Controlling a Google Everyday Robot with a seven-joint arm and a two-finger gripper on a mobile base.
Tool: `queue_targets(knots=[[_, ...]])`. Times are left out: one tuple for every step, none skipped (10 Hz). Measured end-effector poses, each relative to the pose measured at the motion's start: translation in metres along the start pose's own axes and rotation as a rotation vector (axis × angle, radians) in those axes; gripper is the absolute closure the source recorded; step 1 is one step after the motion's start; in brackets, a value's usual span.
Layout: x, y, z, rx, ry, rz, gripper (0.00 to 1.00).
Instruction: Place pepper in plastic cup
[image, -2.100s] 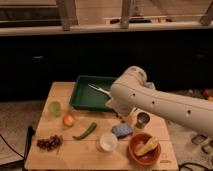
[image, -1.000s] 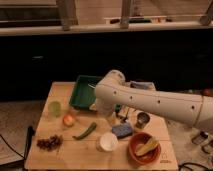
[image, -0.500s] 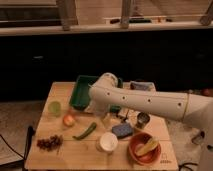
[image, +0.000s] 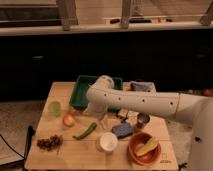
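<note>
My gripper (image: 103, 120) hangs low over the middle of the wooden table (image: 59, 93), just in front of the green tray (image: 79, 96) and just right of the pepper (image: 85, 131). It is open. It holds nothing that I can see.

The pepper lies flat on the table, slanting from near left to far right. The round orange-red fruit (image: 69, 120) sits just to its far left. The plastic cup (image: 54, 107) stands upright farther left, near the table's left edge, apart from the pepper.

A white cup (image: 108, 142) stands near the front, a blue sponge (image: 122, 130) to its right, and a metal cup (image: 142, 120) beyond that.
</note>
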Motion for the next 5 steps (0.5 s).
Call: queue_targets(knots=[[0.001,0.002,0.011,-0.003,-0.009,0.009,0.2],[0.001,0.003,0.017,-0.004,-0.016,0.016,0.2],[0.002,0.003,0.021,-0.004,-0.022,0.023,0.2],[0.002,0.003,0.024,-0.004,-0.027,0.027,0.2],[0.003,0.003,0.03,-0.005,-0.032,0.031,0.2]])
